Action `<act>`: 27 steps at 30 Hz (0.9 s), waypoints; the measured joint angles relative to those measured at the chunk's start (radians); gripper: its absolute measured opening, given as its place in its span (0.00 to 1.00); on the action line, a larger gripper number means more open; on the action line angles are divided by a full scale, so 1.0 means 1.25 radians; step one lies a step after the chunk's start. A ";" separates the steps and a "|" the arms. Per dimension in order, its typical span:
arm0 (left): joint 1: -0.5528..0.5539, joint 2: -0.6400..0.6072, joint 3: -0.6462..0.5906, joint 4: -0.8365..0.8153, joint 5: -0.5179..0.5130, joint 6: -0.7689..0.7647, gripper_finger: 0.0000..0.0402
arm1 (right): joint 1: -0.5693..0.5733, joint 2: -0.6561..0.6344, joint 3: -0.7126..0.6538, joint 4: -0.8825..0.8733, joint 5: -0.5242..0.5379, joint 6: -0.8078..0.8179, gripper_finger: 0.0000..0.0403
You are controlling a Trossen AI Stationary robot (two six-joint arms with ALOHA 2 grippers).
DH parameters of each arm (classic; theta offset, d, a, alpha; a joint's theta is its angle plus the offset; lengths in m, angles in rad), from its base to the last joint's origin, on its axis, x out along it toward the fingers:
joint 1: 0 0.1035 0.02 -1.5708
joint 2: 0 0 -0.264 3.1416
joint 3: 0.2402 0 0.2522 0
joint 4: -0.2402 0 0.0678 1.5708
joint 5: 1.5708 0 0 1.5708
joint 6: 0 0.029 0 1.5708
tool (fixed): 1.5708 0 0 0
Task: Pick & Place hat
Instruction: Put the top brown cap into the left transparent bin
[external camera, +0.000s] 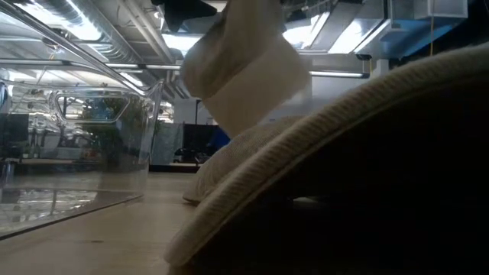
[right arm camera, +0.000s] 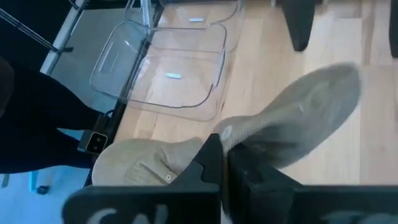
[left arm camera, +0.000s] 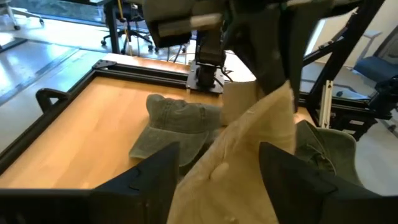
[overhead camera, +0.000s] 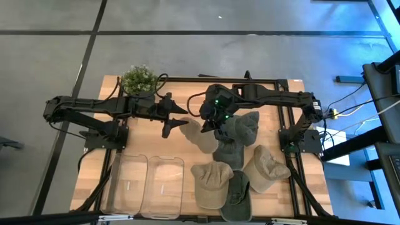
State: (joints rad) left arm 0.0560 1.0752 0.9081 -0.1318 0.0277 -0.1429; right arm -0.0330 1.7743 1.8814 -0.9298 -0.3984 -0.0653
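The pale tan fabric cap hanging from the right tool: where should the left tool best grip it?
Probably its free lower edge, from the left arm's side: the pale tan fabric cap hangs from the shut right tool, between the fingers of the open left tool.

From overhead I see a grey floor crossed by dark seam lines all round my wooden table, with blue light washing in at about two o'clock. Level across the table, I look into a room with long ceiling light strips and pipework overhead. Past the table's far edge I make out an office chair on a pale, glossy floor.
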 joint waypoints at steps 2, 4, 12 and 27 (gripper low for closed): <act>-0.002 0.000 0.000 0.000 0.018 0.000 0.59 | 0.003 0.000 0.010 0.001 0.004 -0.002 0.01; -0.002 0.000 0.000 0.000 0.032 0.000 0.63 | 0.004 0.000 0.013 0.004 0.004 -0.003 0.01; -0.002 0.025 0.000 0.041 0.043 0.000 0.72 | 0.004 0.000 0.013 0.003 0.005 -0.018 0.01; -0.002 0.056 0.000 0.055 0.040 0.000 0.72 | 0.016 0.000 0.012 0.039 0.004 -0.043 0.01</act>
State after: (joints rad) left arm 0.0532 1.1457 0.9081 -0.0628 0.0780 -0.1429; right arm -0.0128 1.7737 1.8969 -0.8810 -0.3931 -0.1195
